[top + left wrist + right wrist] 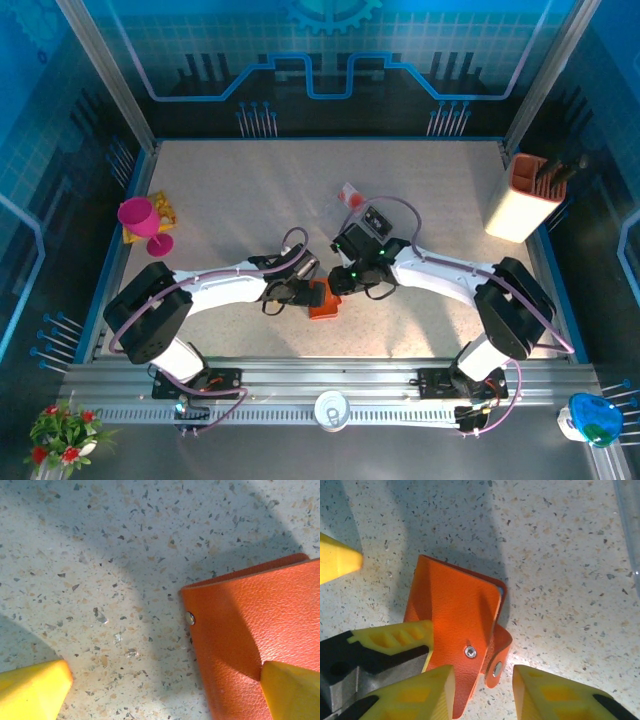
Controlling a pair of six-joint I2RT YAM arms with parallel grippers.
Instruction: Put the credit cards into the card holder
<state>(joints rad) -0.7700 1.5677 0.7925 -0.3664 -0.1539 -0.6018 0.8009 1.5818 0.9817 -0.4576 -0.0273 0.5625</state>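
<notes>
The orange card holder [323, 299] lies mid-table between both grippers. In the right wrist view the card holder [455, 605] is slightly bulged, and its snap tab [499, 662] is undone and curls off to the right. My right gripper [484, 692] is open, with the tab hanging between its fingers and the left finger over the holder's lower edge. My left gripper [162, 692] is wide open, its right fingertip [292, 690] resting on the card holder [250, 635] and its left one on bare table. A white-and-red credit card [349, 193] peeks out beyond the right wrist.
A pink goblet [141, 222] and a yellow item [162, 208] stand at the far left. A white block with an orange top [525, 195] stands at the far right. A clear tray's edge [630, 525] shows to the right of the holder.
</notes>
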